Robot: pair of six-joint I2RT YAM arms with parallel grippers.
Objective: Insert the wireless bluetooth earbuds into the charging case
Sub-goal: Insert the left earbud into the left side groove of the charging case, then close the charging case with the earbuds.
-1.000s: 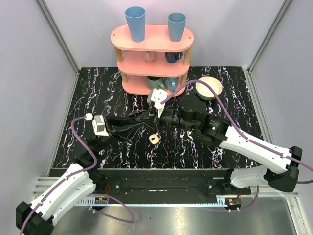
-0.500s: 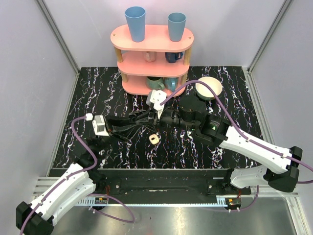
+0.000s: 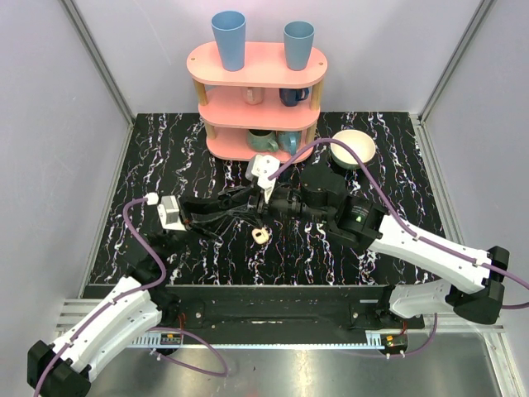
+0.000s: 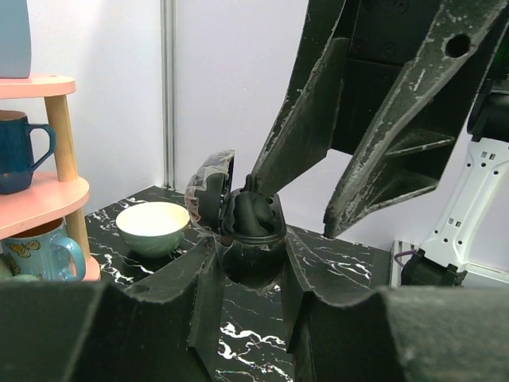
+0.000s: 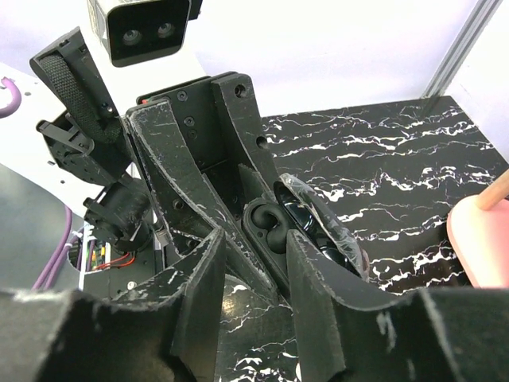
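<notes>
Glossy black plastic charging case, lid open, was clenched in the left tool above the middle of the black marbled tabletop, a small black earbud seated inside. Right tool hovered released over it. Probably light, rigid, slippery; grip its sides.
</notes>
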